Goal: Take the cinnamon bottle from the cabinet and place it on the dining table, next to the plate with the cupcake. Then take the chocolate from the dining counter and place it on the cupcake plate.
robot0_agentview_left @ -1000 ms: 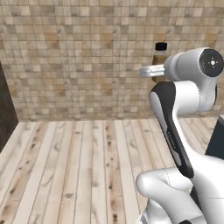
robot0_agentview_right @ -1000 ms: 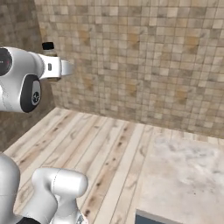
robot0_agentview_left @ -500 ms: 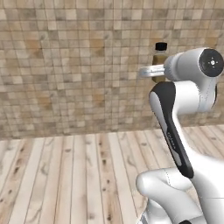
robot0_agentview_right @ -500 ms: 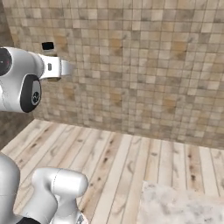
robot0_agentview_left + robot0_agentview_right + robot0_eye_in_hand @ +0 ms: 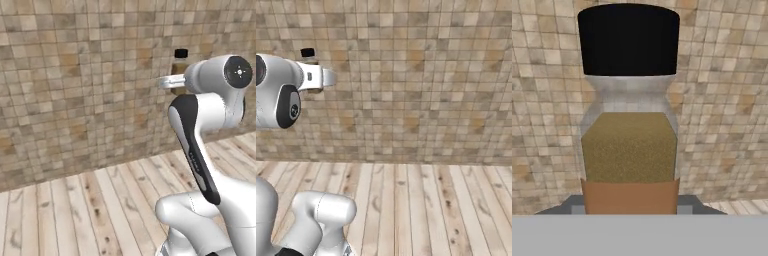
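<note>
Hand view: gripper (image 5: 630, 210) clamped on the upright cinnamon bottle (image 5: 629, 115), carried high before the tiled wall (image 5: 722, 100), likely to avoid spilling.

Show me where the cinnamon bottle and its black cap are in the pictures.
cinnamon bottle (image 5: 629, 147), hand view, on the tan contents of its body.
black cap (image 5: 181, 53), left base view, middle of the cap.
</note>
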Robot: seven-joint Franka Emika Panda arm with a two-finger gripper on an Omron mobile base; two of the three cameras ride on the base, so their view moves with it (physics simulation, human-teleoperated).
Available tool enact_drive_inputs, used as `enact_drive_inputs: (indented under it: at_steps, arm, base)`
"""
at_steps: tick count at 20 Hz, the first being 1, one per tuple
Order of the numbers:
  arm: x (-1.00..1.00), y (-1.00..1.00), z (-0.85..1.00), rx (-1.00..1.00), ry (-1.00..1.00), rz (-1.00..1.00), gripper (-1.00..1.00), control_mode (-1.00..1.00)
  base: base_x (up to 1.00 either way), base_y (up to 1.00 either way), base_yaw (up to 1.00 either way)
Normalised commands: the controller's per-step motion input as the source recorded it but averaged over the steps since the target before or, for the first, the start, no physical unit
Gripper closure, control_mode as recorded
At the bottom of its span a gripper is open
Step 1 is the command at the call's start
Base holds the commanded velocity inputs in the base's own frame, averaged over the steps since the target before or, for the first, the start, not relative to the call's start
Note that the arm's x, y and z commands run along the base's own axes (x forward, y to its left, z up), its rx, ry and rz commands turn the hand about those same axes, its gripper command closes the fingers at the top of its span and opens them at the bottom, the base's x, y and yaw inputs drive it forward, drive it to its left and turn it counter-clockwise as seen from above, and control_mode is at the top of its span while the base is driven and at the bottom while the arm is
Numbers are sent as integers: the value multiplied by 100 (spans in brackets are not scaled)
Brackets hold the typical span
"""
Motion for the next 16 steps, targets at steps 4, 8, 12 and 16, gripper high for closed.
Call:
enact_drive_inputs:
  at_steps: [4, 8, 12, 16]
  arm:
    - [0, 0, 0, 0, 0, 0, 100, 100]
    - [0, 0, 0, 0, 0, 0, 100, 100]
    - [0, 0, 0, 0, 0, 0, 100, 100]
    - [0, 0, 0, 0, 0, 0, 100, 100]
  base:
    - [51, 23, -61]
    - [48, 24, -64]
    - [42, 25, -70]
    - [40, 25, -71]
